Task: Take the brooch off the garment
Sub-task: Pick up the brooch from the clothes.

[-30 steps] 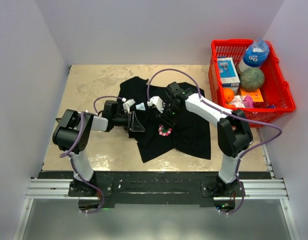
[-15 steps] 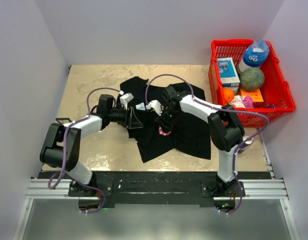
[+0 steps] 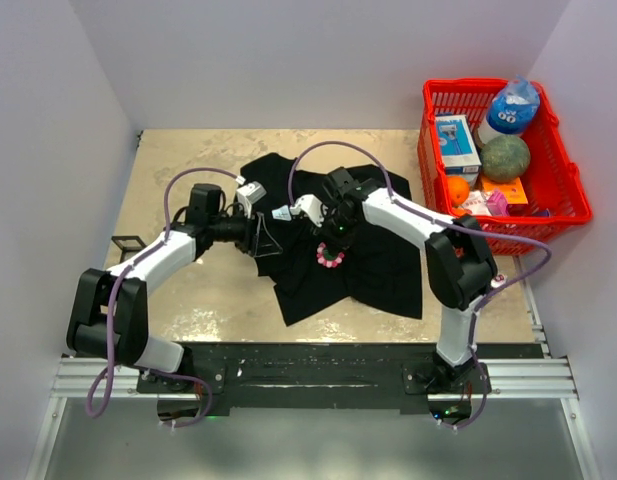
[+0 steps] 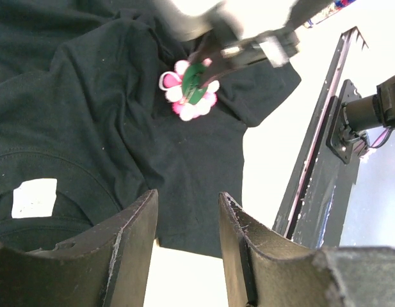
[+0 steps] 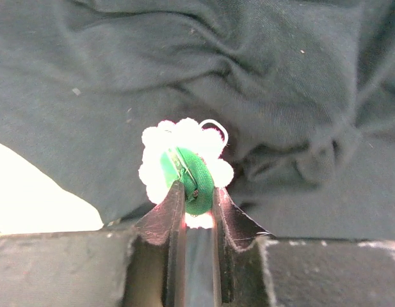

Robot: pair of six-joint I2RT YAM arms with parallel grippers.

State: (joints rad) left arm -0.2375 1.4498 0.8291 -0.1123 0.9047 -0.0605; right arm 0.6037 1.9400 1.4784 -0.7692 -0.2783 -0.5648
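The black garment (image 3: 373, 255) lies crumpled mid-table. The brooch (image 3: 330, 257), a small pink bead flower with a green centre, sits on its middle. My right gripper (image 3: 332, 246) comes from the far side and is shut on the brooch's green centre (image 5: 192, 174), its fingertips (image 5: 175, 198) pinching it above the shirt cloth (image 5: 261, 70). My left gripper (image 3: 264, 238) is at the shirt's left edge, open and empty (image 4: 187, 211). In the left wrist view it faces the brooch (image 4: 187, 96) across the shirt (image 4: 88, 121), a white label (image 4: 34, 197) near its left finger.
A red basket (image 3: 566, 195) at the table's back right holds a bottle, a green ball, a box and oranges. White walls close in the table on three sides. The metal rail (image 3: 308, 375) with both arm bases runs along the near edge.
My right gripper has come down and shut on the brooch, shifting it slightly. My left arm has raised its gripper, still at the shirt's left edge.
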